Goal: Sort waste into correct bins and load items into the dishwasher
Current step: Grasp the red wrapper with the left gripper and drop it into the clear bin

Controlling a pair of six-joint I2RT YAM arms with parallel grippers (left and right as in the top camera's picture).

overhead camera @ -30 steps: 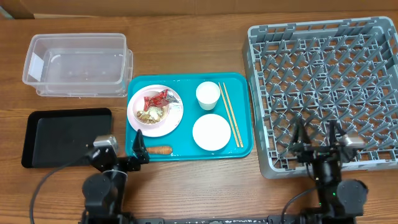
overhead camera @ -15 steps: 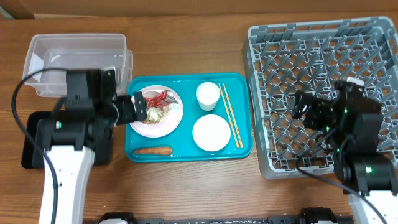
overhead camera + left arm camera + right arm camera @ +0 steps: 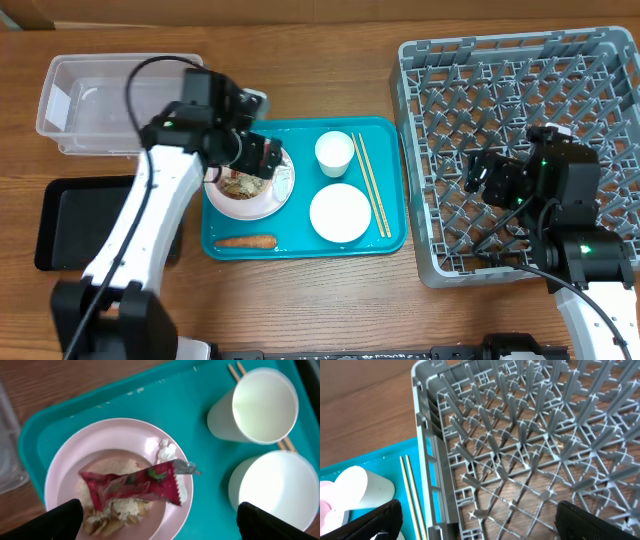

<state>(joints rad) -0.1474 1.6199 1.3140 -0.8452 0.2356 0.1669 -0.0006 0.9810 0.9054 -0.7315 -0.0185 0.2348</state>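
Held left gripper (image 3: 169, 522) wide open, empty, above crumpled red wrapper (image 3: 132, 485) in pale pink round bowl (image 3: 107, 435); right gripper (image 3: 479, 521) likewise, above grey plastic lattice rack (image 3: 530, 435).

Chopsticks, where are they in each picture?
Overhead: the chopsticks lie along the right side of the teal tray, beside the white cup.
Left wrist: top right, just their ends peeking past the white cup.
Right wrist: bottom left, beside the grey rack.
Shared landmark: the teal tray.
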